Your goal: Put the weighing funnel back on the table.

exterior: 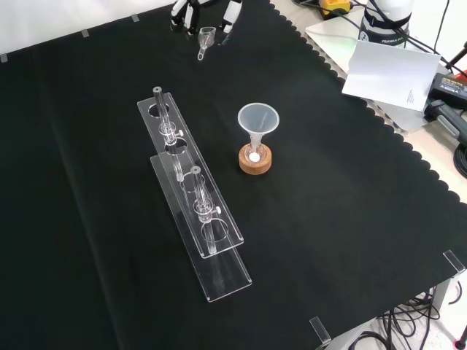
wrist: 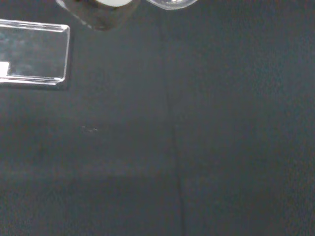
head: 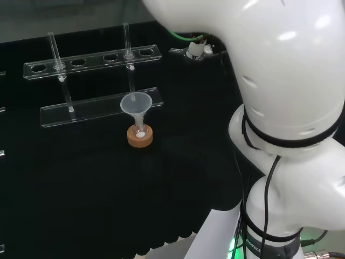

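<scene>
Black cloth (exterior: 328,182), funnel (exterior: 258,118) in flask (exterior: 254,153), weighing funnel (exterior: 206,35) at hand (exterior: 181,14)

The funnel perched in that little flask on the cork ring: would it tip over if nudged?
Probably yes: the funnel has a wide cone high above a narrow stem, so it looks top-heavy. The cork ring is broad and flat, which may steady the small flask. Thin and clear, likely light.

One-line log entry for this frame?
hand: top edge, front view | weighing funnel: at hand, contact unclear | funnel: upright in flask on cork ring | grip: cannot tell
</scene>
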Controlling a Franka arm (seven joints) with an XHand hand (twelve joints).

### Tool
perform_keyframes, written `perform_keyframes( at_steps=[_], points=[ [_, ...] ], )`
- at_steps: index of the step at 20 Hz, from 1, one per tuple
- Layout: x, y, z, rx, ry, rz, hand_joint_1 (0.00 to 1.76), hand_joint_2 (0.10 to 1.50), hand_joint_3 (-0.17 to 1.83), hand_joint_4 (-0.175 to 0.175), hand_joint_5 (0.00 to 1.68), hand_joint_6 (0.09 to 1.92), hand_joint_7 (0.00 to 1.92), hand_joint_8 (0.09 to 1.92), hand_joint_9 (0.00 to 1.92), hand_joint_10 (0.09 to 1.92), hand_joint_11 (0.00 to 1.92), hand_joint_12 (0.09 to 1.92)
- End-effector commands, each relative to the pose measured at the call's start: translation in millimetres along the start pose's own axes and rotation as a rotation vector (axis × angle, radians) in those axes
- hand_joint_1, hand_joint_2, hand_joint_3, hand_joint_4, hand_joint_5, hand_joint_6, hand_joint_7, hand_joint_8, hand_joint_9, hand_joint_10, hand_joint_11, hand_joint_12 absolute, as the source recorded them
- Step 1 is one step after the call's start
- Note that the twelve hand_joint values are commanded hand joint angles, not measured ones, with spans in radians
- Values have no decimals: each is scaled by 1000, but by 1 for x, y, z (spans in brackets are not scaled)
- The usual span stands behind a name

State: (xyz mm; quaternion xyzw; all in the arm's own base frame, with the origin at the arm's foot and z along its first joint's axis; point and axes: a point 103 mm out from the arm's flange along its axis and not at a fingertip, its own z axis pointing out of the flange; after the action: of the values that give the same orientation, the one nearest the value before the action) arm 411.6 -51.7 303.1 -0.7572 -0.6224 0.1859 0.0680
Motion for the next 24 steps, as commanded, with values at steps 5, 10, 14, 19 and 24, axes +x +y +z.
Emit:
perform_keyframes(
  at_steps=[5, 10, 14, 19, 24],
  points=[
    [-24, 53, 12, 15, -46, 35, 1118, 1054, -175, 175, 1320, 460, 409, 691, 848, 358, 801, 1019],
    [-28, 80, 25, 34, -63, 36, 1118, 1054, -175, 175, 1320, 461, 409, 691, 848, 358, 801, 1019],
    [-26, 104, 36, 48, -68, 23, 1118, 1054, -175, 175, 1319, 462, 409, 691, 848, 359, 801, 1019],
    [-19, 131, 48, 57, -74, 9, 1118, 1055, -175, 175, 1318, 463, 409, 692, 848, 360, 801, 1019],
    [-17, 150, 64, 65, -74, 6, 1118, 1055, -175, 175, 1318, 464, 409, 692, 848, 360, 801, 1020]
  ],
)
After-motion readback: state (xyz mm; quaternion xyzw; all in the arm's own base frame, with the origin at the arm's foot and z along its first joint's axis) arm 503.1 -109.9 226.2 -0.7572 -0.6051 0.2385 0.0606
